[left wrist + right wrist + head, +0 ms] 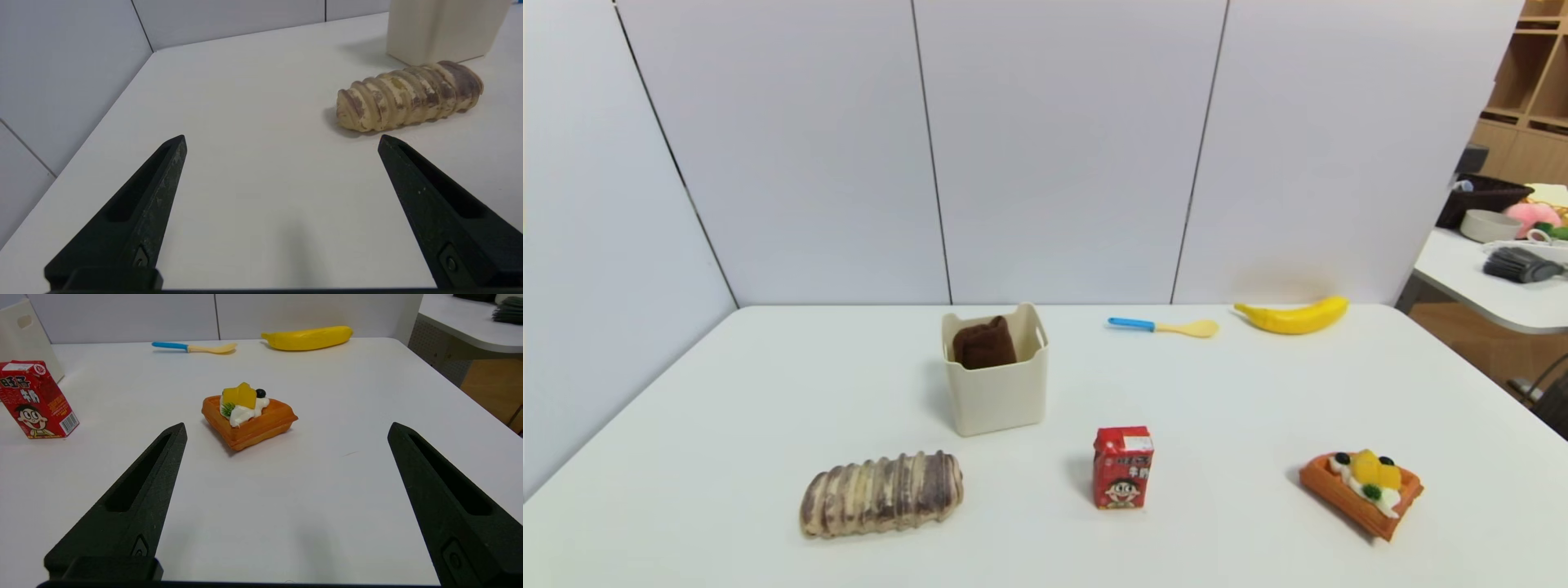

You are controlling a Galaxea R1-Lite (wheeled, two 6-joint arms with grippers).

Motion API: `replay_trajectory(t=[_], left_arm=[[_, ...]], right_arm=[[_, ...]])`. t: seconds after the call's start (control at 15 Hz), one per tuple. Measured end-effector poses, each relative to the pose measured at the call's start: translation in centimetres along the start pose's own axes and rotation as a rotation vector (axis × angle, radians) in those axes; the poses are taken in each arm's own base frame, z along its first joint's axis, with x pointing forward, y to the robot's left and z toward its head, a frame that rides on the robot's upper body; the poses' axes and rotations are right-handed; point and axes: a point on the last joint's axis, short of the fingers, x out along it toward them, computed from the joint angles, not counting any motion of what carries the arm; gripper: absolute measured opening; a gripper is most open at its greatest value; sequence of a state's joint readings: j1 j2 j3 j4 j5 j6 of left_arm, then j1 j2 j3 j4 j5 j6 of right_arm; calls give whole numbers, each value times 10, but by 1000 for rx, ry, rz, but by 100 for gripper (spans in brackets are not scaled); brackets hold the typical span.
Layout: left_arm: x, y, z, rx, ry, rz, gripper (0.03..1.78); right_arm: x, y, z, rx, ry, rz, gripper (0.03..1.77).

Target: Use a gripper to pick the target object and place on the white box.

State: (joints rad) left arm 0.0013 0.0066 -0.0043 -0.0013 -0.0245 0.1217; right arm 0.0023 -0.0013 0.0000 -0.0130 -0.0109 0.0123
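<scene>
Head view: target object [985, 343] already sits inside the white box [999, 392], centre of frame, leaning on the back wall; neither arm visible here. I'd call the task basically done, so the main risk is me reaching in again and knocking the box over or dragging the block out.

Left wrist view: left gripper [282, 141] spread wide, nothing between the fingers, well above the table [261, 122]. Bread loaf [410, 94] upper right, box just behind it. A forward move could shove the loaf into the box.

Right wrist view: right gripper [287, 428] also spread, empty. Waffle [248, 418] straight ahead mid-frame, milk carton [36, 399] at left; either could get bumped
</scene>
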Motion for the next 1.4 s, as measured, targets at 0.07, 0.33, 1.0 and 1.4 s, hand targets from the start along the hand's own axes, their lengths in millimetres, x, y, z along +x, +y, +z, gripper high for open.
replay_trajectory(t=[0.07,0.33,1.0,1.4], left_arm=[[0,0,0,-10,-4,2,169],[0,0,-1,-76,-6,4,169],[0,0,-1,-79,-5,8,169],[0,0,-1,-79,-4,8,169]], right_arm=[[0,0,0,0,0,0,170],[0,0,0,0,0,0,170],[0,0,0,0,0,1,170],[0,0,0,-4,0,1,170]])
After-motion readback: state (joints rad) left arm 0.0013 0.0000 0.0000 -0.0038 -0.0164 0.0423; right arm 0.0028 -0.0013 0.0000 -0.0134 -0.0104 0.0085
